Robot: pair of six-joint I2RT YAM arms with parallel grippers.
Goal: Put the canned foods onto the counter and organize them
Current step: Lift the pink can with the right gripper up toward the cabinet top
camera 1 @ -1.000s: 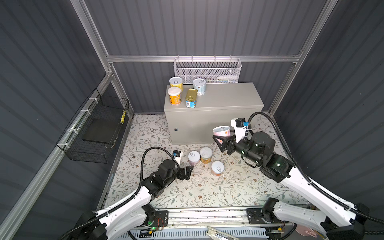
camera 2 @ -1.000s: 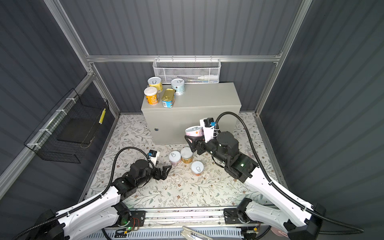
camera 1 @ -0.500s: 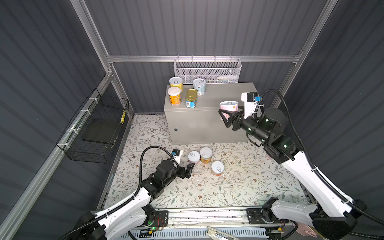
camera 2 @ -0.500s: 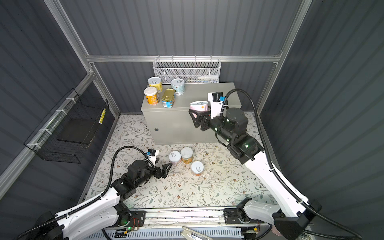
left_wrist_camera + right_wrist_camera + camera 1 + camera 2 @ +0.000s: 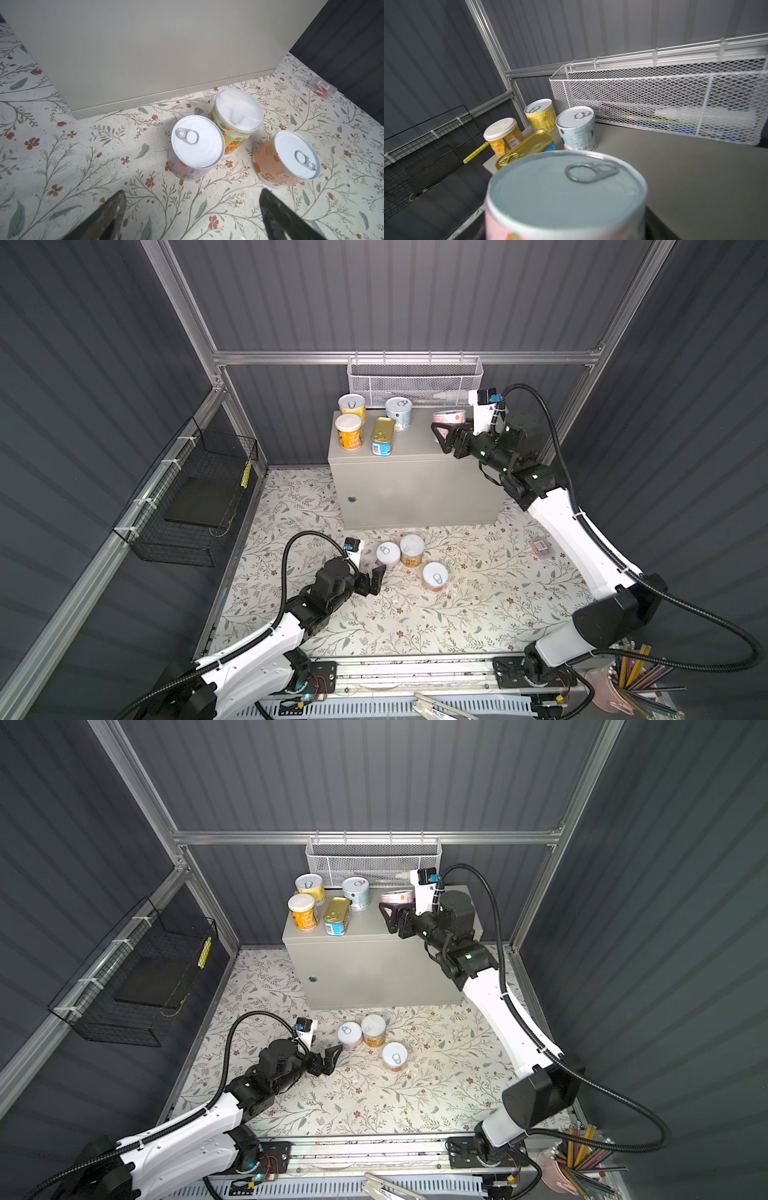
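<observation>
**Four tins up, one in the air, three still down**

The grey desk [image 5: 415, 485] is a metal box with a round lock on its front. At the left end of its top: a yellow can [image 5: 352, 406], an orange can [image 5: 348, 432] with a white plastic lid, a blue can [image 5: 399, 412] and a gold-topped tin [image 5: 382, 436], bunched close together. The right claw [image 5: 445, 427] grips a pink can [image 5: 449, 416] upright over the desk top, right of the blue one. On the floor [image 5: 478, 614] out front, a pale pink can [image 5: 388, 554] and a plastic-lidded can [image 5: 412, 549] stand side by side, with a peach-orange can [image 5: 434, 576] just beside them.

Seven round cans [image 5: 412, 549], one rectangular tin [image 5: 382, 435], one counter [image 5: 415, 489], two baskets [image 5: 374, 385]
</observation>
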